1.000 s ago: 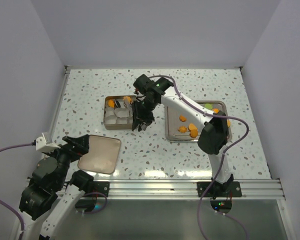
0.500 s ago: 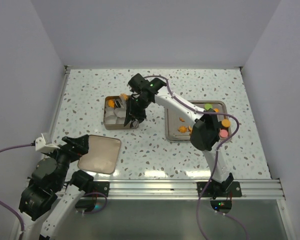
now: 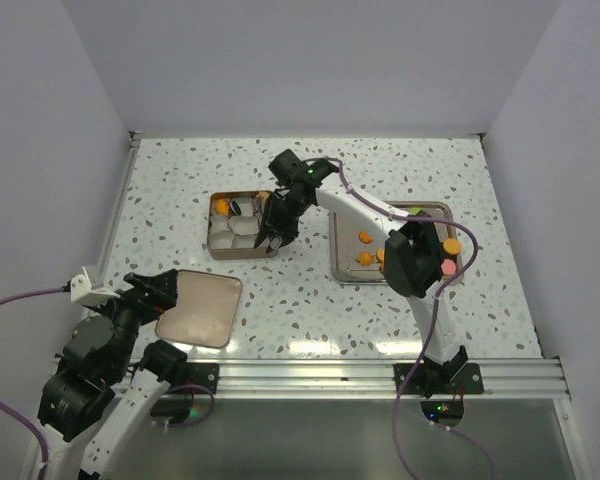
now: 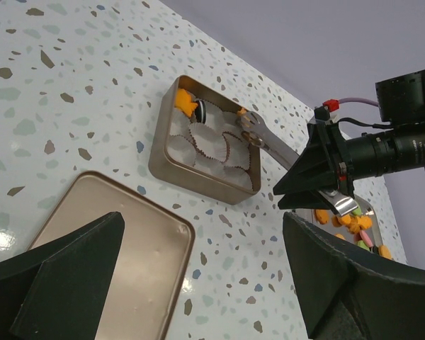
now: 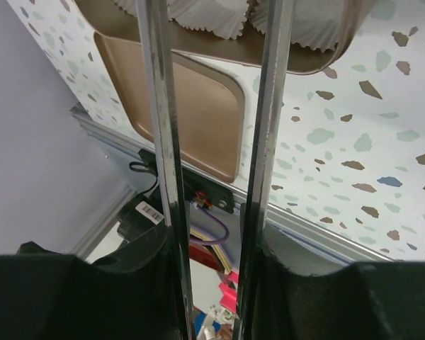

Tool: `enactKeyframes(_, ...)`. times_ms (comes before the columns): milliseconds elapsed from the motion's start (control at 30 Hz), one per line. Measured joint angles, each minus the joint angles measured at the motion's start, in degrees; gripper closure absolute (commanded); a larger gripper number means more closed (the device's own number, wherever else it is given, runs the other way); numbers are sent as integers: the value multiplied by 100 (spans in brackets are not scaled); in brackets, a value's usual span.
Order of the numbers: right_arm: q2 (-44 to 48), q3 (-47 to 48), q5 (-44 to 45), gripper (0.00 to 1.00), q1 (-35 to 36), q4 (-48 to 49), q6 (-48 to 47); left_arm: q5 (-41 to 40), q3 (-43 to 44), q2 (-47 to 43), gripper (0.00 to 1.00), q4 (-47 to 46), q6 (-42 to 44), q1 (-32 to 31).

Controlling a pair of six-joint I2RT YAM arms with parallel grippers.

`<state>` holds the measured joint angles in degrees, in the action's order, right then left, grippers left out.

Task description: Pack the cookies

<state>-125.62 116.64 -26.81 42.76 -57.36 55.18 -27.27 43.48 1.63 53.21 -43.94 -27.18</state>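
Progress looked early, tbh. Only three cookies showed in the tin, an orange one and a dark one in its far-left corner, and another orange one in its far-right corner. The other cups in the tin showed only bare white paper, as far as the views went. The rest of the cookies were on the tray to the right of the tin. They were mostly orange, with a pink and a greenish one mixed in. So nearly the whole job was left, plus probably closing up with the lid, which lay flat near and left of the tin.

Right claw hung over the tin's right side, its long metal blades reaching in over the cups. The blades stood a little apart. Their tips were cropped out of its own camera and too small in the other views, so nobody could tell whether a cookie was pinched there. Left claw was spread wide with nothing in it, parked by the lid and well apart from the tin.

Not much stood in the way. The right arm's own body covered part of the tray from above, so some cookies there were hidden. The cups sat crowded edge to edge in the tin, and their frilly rims looked easy to snag or drag with those thin blades.
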Motion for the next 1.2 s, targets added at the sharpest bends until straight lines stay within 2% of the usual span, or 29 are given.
enactKeyframes(267,0,-57,-92,55,-90,155,116,0,0,0,0,-2,0,0)
enactKeyframes(633,122,-57,-127,55,-155,151,105,2,0,2,0,-2,0,0)
enactKeyframes(800,339,286,20,56,-197,-345,-125,0,0,2,0,-2,0,0)
enactKeyframes(967,1099,260,407,55,-293,-898,-511,2,0,13,0,-2,2,0)
enactKeyframes(1200,3176,-1738,1049,55,-1167,-1283,-1128,142,11,382,0,-9,114,0)
